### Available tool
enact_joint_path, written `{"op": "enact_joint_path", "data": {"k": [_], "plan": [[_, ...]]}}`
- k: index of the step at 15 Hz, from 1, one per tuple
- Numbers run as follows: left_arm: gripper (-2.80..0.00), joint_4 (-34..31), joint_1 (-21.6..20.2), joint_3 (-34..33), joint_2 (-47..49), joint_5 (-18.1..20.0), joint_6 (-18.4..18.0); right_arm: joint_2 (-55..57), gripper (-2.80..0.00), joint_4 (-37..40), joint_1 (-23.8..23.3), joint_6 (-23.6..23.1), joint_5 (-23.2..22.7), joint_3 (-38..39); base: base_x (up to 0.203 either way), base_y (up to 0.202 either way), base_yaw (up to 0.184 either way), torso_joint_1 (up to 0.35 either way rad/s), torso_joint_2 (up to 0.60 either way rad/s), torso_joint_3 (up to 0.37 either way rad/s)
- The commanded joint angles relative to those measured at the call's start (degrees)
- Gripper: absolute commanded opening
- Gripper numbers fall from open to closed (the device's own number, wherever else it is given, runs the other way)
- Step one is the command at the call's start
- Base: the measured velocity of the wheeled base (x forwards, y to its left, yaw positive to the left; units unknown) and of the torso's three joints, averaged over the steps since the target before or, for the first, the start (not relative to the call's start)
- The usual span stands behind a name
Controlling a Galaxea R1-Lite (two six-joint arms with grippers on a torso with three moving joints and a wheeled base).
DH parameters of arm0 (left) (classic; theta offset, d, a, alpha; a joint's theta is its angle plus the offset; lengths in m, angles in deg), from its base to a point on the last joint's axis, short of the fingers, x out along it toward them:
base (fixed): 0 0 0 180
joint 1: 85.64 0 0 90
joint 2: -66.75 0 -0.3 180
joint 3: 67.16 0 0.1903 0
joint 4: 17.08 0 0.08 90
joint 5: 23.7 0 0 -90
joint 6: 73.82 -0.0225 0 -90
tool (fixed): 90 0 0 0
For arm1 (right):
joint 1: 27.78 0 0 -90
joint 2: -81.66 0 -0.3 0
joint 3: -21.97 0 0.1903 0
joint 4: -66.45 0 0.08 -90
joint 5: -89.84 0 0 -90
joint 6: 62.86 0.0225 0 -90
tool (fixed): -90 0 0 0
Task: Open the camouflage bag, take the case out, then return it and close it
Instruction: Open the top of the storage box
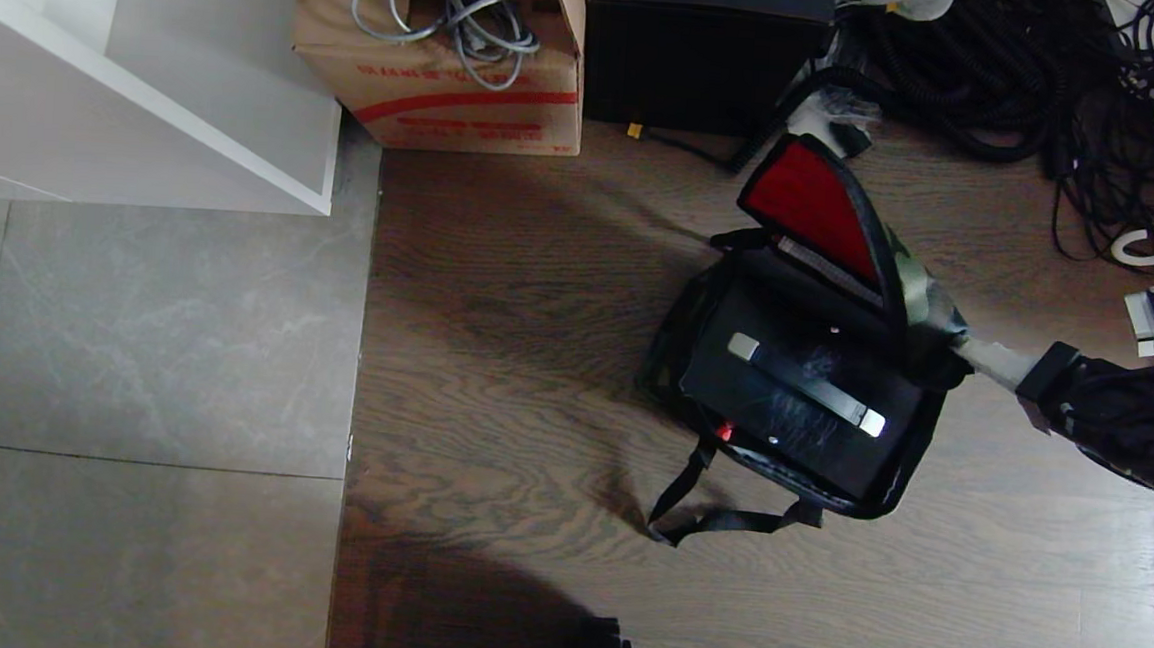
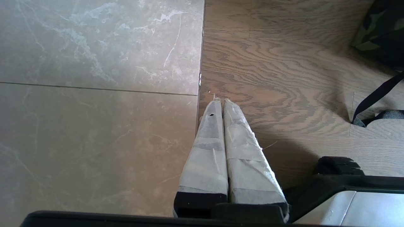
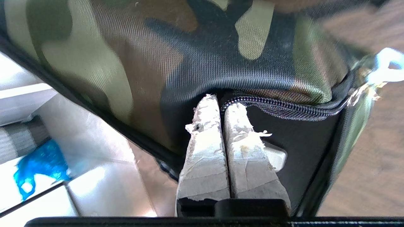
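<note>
The camouflage bag stands open on the wood floor, its lid raised so the red lining faces me. Inside lies the flat black case, with its bar handle and small red knob showing. My right gripper reaches in from the right and is shut on the lid's edge. In the right wrist view the right gripper pinches where the zipper meets the camouflage fabric. My left gripper hangs shut over the seam between tile and wood, holding nothing.
A cardboard box with grey cables and a black cube-shaped box stand behind the bag. Tangled black cables fill the back right. A white shelf unit is at the back left. The bag's black strap trails toward me.
</note>
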Motion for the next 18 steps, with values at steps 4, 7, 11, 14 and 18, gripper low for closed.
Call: {"op": "enact_joint_path", "data": {"k": [4, 7, 11, 14, 18], "plan": [[-2.80, 0.01, 0.00, 0.00, 0.07, 0.00, 0.02, 0.02, 0.00, -0.69, -0.61, -0.02, -0.17, 0.22, 0.000, 0.000, 0.000, 0.000, 0.00, 0.000], [-2.80, 0.01, 0.00, 0.00, 0.07, 0.00, 0.02, 0.32, 0.00, -3.49, -1.13, 0.30, -0.04, 0.18, 0.000, 0.000, 0.000, 0.000, 0.00, 0.000], [-2.80, 0.01, 0.00, 0.00, 0.07, 0.00, 0.02, 2.18, 0.00, -8.23, -2.01, 0.59, -0.03, -0.05, 0.000, 0.000, 0.000, 0.000, 0.00, 0.000], [-2.80, 0.01, 0.00, 0.00, 0.07, 0.00, 0.02, 3.18, 0.00, -14.02, -2.22, 0.59, -0.03, -0.94, 0.000, 0.000, 0.000, 0.000, 0.00, 0.000], [-2.80, 0.01, 0.00, 0.00, 0.07, 0.00, 0.02, 1.87, 0.00, -14.52, -3.89, -0.02, -0.20, -0.63, 0.000, 0.000, 0.000, 0.000, 0.00, 0.000]]}}
